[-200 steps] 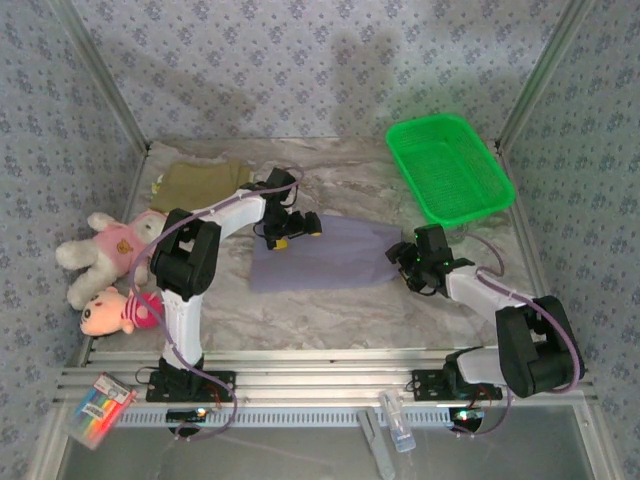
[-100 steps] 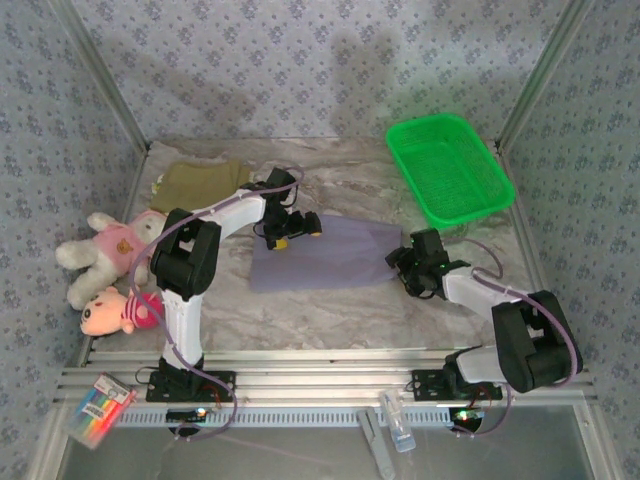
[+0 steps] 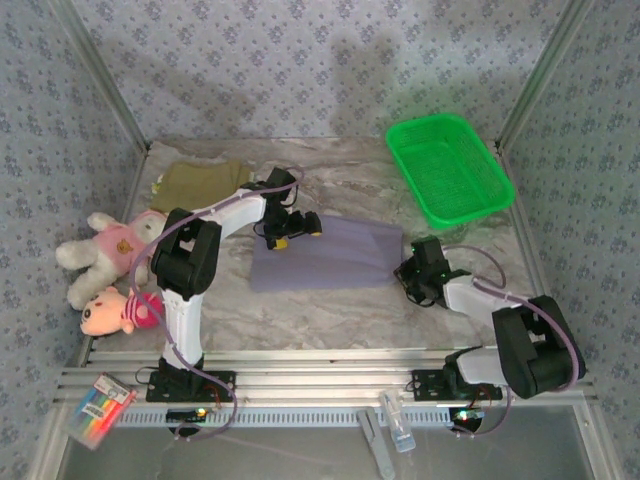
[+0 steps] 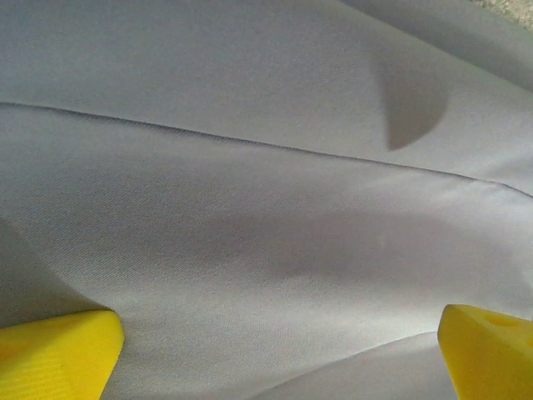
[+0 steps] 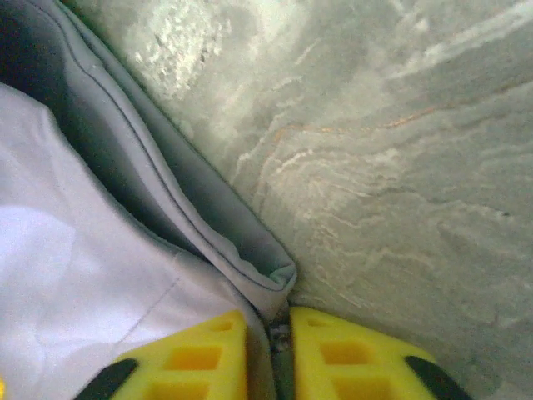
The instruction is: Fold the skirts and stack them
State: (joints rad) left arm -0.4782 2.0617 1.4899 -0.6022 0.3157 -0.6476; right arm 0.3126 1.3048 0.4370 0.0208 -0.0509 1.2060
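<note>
Lavender skirt lies left of the green basket; the right claw pinches only its basket-side corner hem, a thin bite that may slip when lifted, while the left claw hangs open above

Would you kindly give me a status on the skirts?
Right gripper shut on lavender skirt corner. Left gripper open over it. Green basket well clear.
</note>
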